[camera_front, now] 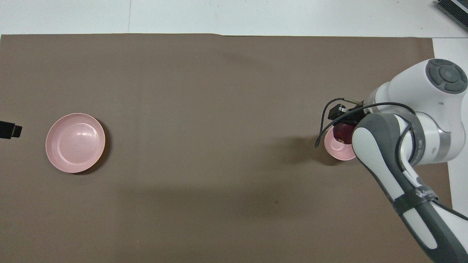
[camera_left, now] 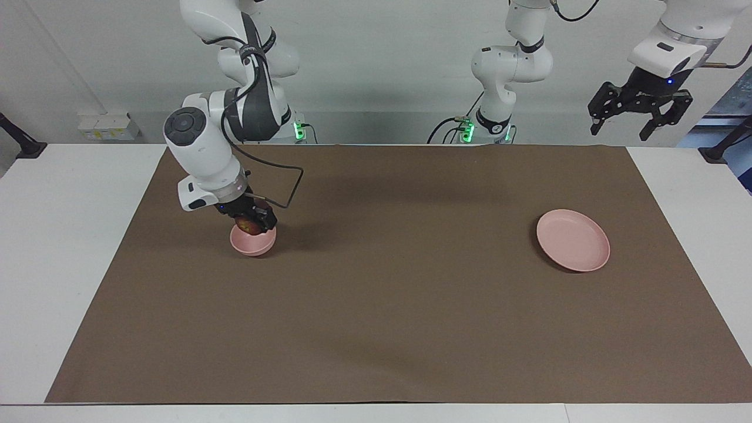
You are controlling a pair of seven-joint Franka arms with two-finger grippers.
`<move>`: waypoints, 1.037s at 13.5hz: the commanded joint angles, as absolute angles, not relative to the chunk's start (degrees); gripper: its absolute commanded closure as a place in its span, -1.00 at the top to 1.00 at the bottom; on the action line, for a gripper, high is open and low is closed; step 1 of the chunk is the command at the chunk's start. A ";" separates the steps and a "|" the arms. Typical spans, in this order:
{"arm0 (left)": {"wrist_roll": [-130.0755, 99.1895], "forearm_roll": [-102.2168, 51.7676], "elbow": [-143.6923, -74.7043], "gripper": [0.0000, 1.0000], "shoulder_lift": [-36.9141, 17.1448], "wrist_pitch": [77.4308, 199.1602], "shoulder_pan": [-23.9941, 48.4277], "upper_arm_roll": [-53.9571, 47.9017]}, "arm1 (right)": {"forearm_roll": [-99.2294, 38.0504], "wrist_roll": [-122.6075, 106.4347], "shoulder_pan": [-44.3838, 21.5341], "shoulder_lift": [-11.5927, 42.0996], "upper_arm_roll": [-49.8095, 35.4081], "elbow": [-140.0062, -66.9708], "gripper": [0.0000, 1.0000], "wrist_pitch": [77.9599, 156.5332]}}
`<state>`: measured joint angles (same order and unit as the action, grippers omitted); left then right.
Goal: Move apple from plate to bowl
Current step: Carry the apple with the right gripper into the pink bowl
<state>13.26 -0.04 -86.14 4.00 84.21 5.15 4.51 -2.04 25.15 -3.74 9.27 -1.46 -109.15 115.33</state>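
The small round dark red apple (camera_left: 247, 225) sits between the black fingers of the right tool (camera_left: 252, 224), which is closed on it. The apple is right at the top of the small deep pale pink bowl (camera_left: 252, 244), just over its rim. I cannot tell if the apple touches the bowl yet. In the overhead view the apple (camera_front: 343, 131) shows only partly, because the right arm's grey and white body covers one side of it and one side of the bowl (camera_front: 338, 149).

The bowl stands on the big brown mat (camera_left: 376, 305) that covers most of the white bench (camera_left: 59, 235). It is at the right arm's end of the bench. A thin black cable (camera_left: 288, 188) loops out from the right tool, just beside the bowl.

The wide flat pale pink plate (camera_left: 573, 239) lies on the same mat at the left arm's end of the bench, well apart from the bowl. Nothing lies on it. The stretch of mat between the plate and the bowl is bare.

The left tool (camera_left: 639, 114) hangs high in the air with its black fingers spread open, holding nothing. It waits over the left arm's end of the bench. In the overhead view only its dark tip (camera_front: 9, 130) peeks in at the edge, beside the plate (camera_front: 75, 142).
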 commanded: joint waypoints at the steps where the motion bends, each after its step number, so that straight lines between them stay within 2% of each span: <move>1: 13.09 -3.15 -85.44 1.00 3.35 82.10 2.56 4.22 | 0.17 22.94 -2.29 6.59 -2.20 -117.31 -1.00 122.76; 4: 13.36 -2.99 -85.42 1.00 3.77 81.31 1.41 4.13 | 1.05 22.59 -0.88 7.55 -2.20 -123.55 -1.00 132.25; 5: 13.27 -2.90 -87.52 1.00 5.26 81.73 1.49 4.13 | 1.05 22.50 -0.79 7.99 -2.20 -124.10 -0.80 134.10; 6: 13.27 -2.55 -88.50 1.00 5.71 82.52 1.58 4.04 | 1.23 22.33 -0.88 8.00 -2.20 -123.75 0.32 133.69; 7: 13.36 -2.46 -88.42 1.00 5.71 83.23 1.58 4.04 | 1.40 22.15 -0.79 7.82 -2.20 -123.40 0.99 133.33; 12: 13.27 -1.24 -88.77 1.00 5.27 85.78 2.28 3.96 | 1.85 15.14 -1.31 6.33 -2.37 -110.51 1.00 118.68; 14: 13.10 -1.23 -91.22 1.00 6.76 85.95 2.29 3.96 | 1.93 12.59 -1.23 6.33 -2.37 -106.63 1.00 115.76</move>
